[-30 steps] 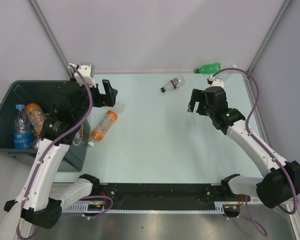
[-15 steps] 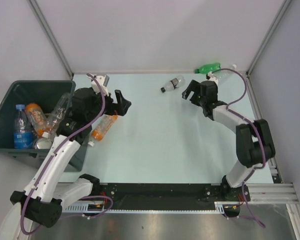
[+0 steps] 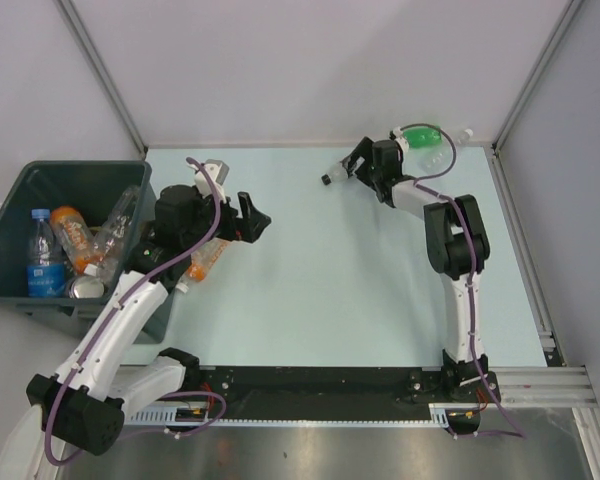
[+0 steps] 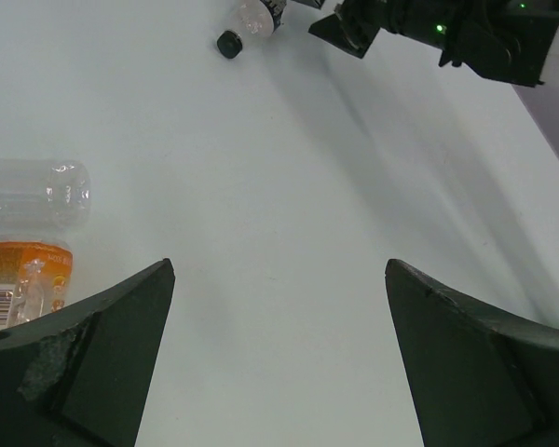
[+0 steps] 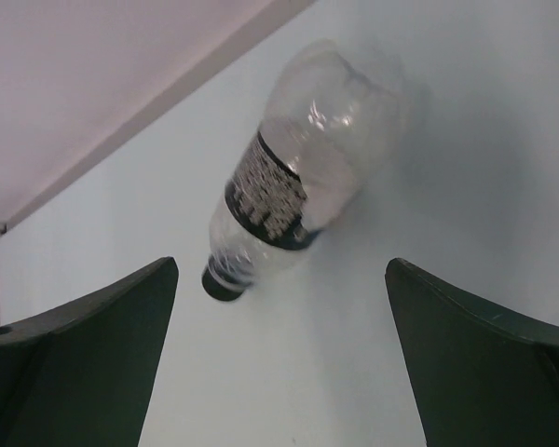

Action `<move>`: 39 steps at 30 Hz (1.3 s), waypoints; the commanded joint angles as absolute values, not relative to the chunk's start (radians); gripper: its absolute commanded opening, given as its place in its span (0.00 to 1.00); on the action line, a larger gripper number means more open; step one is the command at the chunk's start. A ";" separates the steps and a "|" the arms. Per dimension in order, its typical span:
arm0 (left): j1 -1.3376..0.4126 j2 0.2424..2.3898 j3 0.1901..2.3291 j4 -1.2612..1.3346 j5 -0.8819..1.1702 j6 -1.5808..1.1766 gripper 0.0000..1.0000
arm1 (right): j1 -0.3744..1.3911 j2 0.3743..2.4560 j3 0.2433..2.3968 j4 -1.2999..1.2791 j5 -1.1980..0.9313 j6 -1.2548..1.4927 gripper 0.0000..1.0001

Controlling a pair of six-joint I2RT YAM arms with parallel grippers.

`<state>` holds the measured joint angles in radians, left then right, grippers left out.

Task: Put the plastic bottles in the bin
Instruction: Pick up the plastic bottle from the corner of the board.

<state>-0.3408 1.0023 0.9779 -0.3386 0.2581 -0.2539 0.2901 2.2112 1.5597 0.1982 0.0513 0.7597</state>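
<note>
Several plastic bottles (image 3: 43, 262) lie inside the bin (image 3: 80, 166) at the left; on the counter (image 3: 330, 290), left to do: orange bottle (image 3: 208, 256), clear black-capped bottle (image 5: 293, 186), green bottle (image 3: 418, 135); left gripper (image 4: 279, 270) and right gripper (image 5: 279, 265) jaws spread, empty; right faces the clear one.

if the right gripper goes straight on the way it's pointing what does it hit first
The clear bottle with the black label, lying on the table straight ahead of the open right gripper; how near it is, the picture does not settle.
</note>
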 commanded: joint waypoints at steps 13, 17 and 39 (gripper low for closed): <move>-0.339 0.956 0.965 -0.288 0.189 -0.262 1.00 | 0.341 2.575 2.265 -0.327 0.296 0.977 1.00; -0.337 0.954 0.966 -0.296 0.183 -0.262 1.00 | 0.348 2.634 2.344 -0.408 0.331 0.977 0.96; -0.339 1.002 0.969 -0.296 0.276 -0.262 1.00 | 0.402 2.202 1.772 -0.048 0.259 0.753 0.23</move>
<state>-0.3408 0.9859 0.9688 -0.3229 0.1993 -0.2543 0.3569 2.4016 1.9041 -0.1635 0.2718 0.8593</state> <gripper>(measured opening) 0.996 0.422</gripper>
